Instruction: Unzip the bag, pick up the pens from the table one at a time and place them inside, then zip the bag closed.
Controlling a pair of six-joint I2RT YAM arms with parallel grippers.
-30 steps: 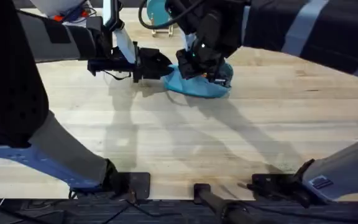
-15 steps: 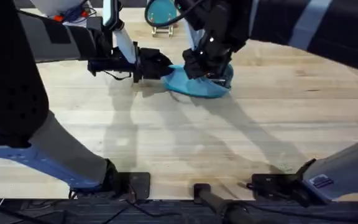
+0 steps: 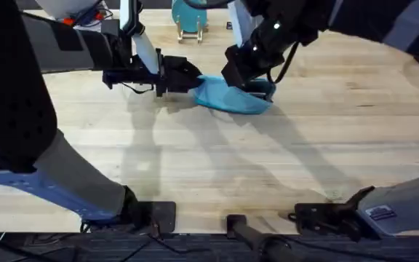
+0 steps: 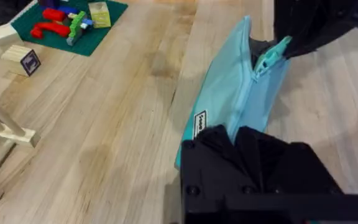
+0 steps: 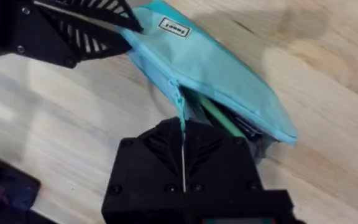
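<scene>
The left gripper (image 3: 188,76) is clamped on the bag (image 3: 233,99) end, anchoring it. The right gripper (image 5: 183,134), fingers together on the zipper pull (image 4: 270,56), is placed to draw it closed over the green pen (image 5: 219,121) just beyond.

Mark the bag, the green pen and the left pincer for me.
bag (image 5: 219,68): right wrist view, bare blue side panel.
green pen (image 5: 219,120): right wrist view, shaft inside the open mouth.
left pincer (image 3: 192,78): overhead view, fingertips at the bag's end.

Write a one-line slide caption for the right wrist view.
Right gripper pinches the zipper pull of the partly open bag, a green pen visible inside, while the left gripper clamps its far end.
</scene>
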